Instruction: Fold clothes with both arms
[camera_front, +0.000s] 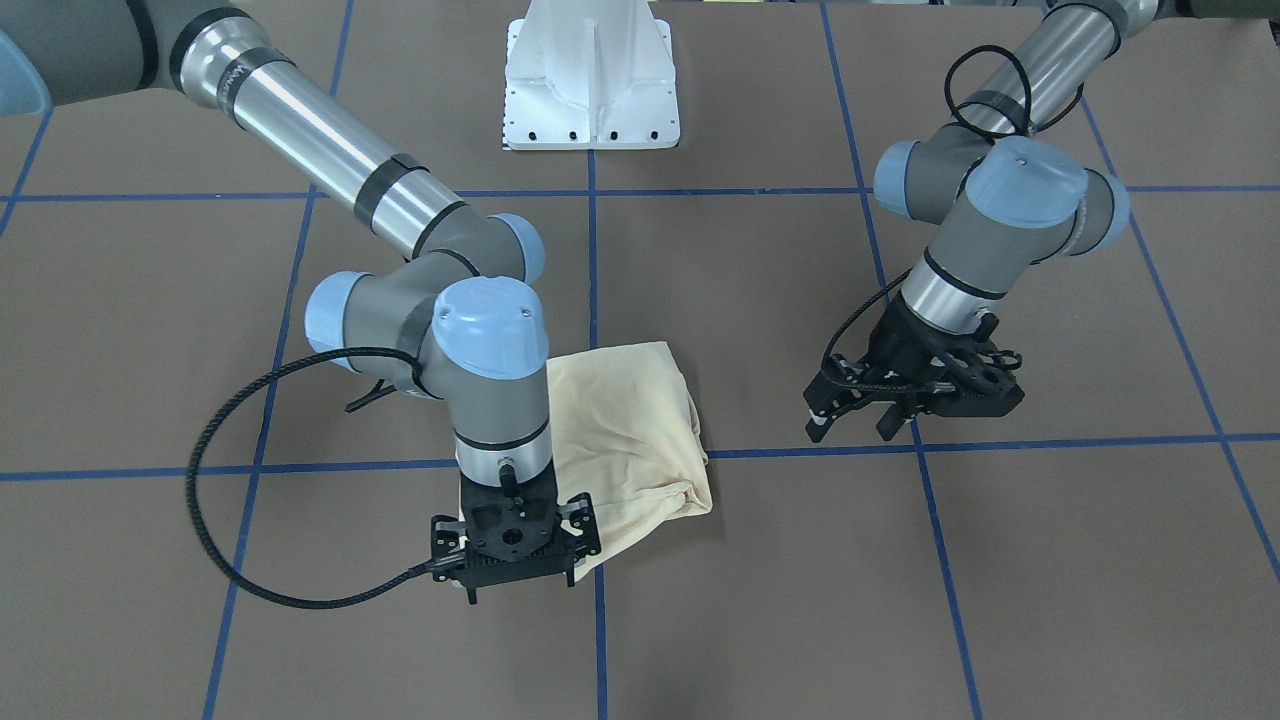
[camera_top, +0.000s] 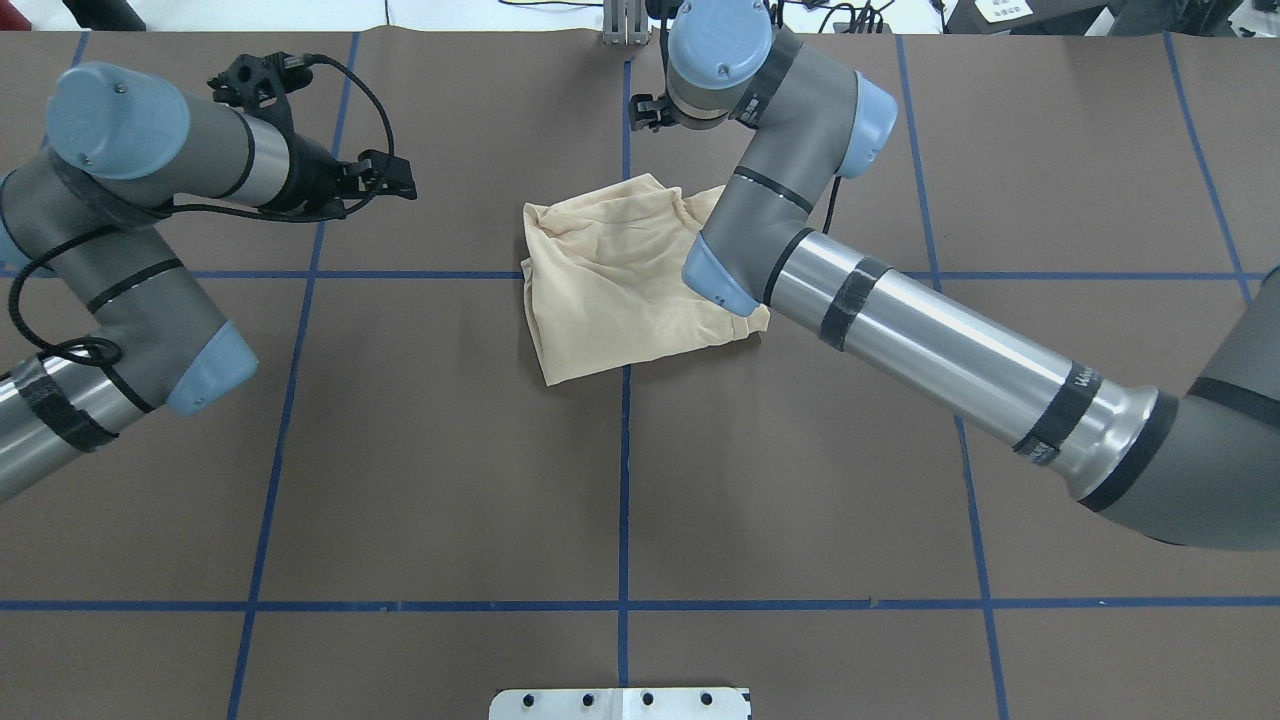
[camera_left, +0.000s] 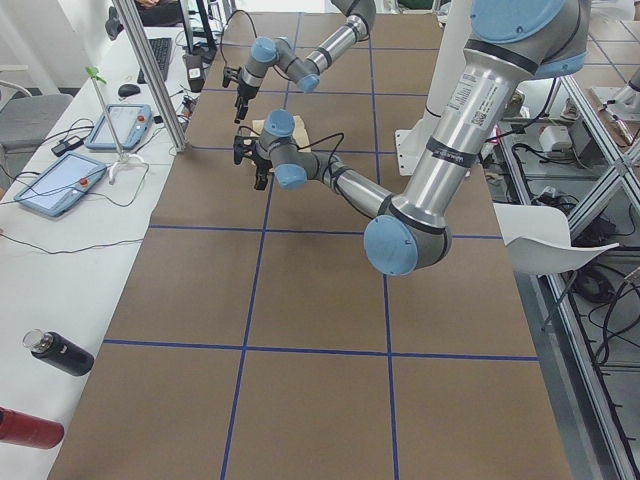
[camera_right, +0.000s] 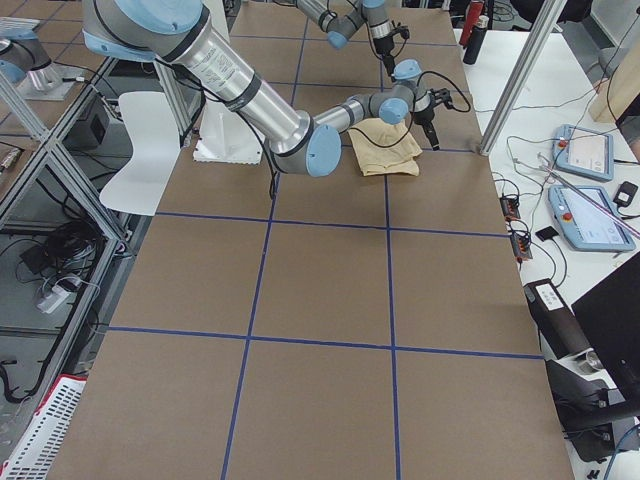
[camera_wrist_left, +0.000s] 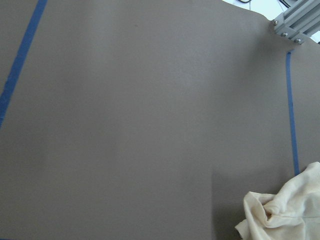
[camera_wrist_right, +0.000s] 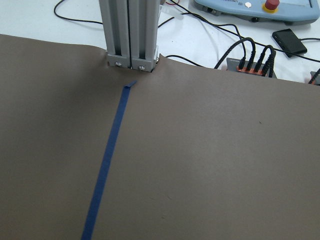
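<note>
Now: one folded shirt, mid-worktop

You have a brown worktop (camera_top: 450, 450) gridded with blue tape (camera_top: 624, 480). A white bench (camera_left: 60, 280) runs along its operator-side edge and carries two pendants (camera_left: 120, 125) and two bottles (camera_left: 60, 352). One shirt (camera_top: 610, 290) lies mid-width, nearer that edge than the robot's: pale cream, folded into a rumpled rectangle. Two arms reach in. The left gripper (camera_front: 855, 420) hangs well off the shirt toward the worktop's left end, fingers spread. The right gripper (camera_front: 515, 575) points down at the shirt's operator-side edge; its fingers are apart.
</note>
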